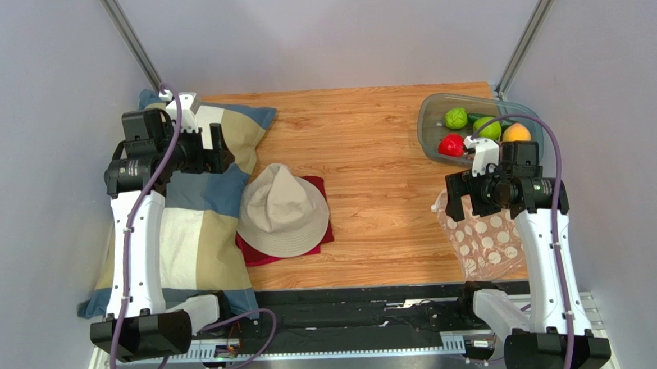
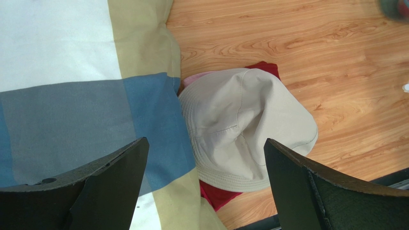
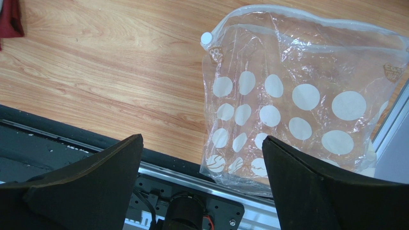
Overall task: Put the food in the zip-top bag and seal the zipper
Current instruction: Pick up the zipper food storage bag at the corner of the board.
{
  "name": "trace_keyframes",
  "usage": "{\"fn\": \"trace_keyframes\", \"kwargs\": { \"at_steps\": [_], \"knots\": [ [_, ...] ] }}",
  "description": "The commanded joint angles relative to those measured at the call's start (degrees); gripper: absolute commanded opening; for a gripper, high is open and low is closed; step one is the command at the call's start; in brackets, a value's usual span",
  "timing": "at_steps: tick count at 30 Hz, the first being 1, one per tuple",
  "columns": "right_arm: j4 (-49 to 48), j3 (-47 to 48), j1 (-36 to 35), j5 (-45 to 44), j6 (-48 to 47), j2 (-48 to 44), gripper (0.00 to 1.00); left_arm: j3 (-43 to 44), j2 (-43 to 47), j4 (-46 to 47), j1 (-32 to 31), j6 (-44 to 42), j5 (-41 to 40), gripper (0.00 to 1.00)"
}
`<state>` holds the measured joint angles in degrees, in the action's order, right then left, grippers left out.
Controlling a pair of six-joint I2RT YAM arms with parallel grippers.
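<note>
The food (image 1: 475, 130), green, red and orange balls, lies in a grey translucent tray (image 1: 430, 116) at the back right. The polka-dot zip-top bag (image 1: 485, 239) lies flat at the front right, partly under my right arm; it also shows in the right wrist view (image 3: 297, 100). Its zipper (image 3: 307, 17) runs along the far edge with a white slider at its left end. My right gripper (image 3: 201, 182) is open and empty, above the bag's left edge. My left gripper (image 2: 204, 184) is open and empty, above the pillow's edge.
A beige bucket hat (image 1: 282, 210) rests on a red cloth (image 1: 322, 235) at centre left. A checked pillow (image 1: 187, 234) covers the left side. Bare wood lies between hat and bag. A black rail (image 1: 355, 310) runs along the front edge.
</note>
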<state>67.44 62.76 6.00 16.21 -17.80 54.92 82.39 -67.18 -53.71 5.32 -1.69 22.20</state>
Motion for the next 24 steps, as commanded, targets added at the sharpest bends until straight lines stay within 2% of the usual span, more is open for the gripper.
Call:
{"fn": "trace_keyframes", "kwargs": {
  "at_steps": [1, 6, 14, 18, 24],
  "knots": [
    [2.42, 3.94, 1.64, -2.50, -5.65, 3.69, 1.00, 1.02, 2.22, 2.30, 0.13, 0.29, -0.05, 0.99],
    [7.43, 10.25, 11.30, 2.24, -11.81, 10.11, 1.00, 0.41, 4.24, 3.79, 0.13, 0.38, 3.29, 0.99],
    [11.22, 16.69, 24.74, 1.46, -23.41, 21.10, 1.00, -0.47, 5.13, 5.90, 0.13, -1.29, 7.15, 0.99],
    [10.87, 19.15, 28.62, 0.40, -25.87, 28.99, 1.00, -0.56, 4.16, 6.16, 0.04, -1.91, 13.73, 0.99],
    [10.96, 21.08, 30.04, 1.80, -27.72, 36.57, 1.00, -0.92, 3.20, 7.22, 0.04, -1.29, 16.47, 0.99]
  ]
}}
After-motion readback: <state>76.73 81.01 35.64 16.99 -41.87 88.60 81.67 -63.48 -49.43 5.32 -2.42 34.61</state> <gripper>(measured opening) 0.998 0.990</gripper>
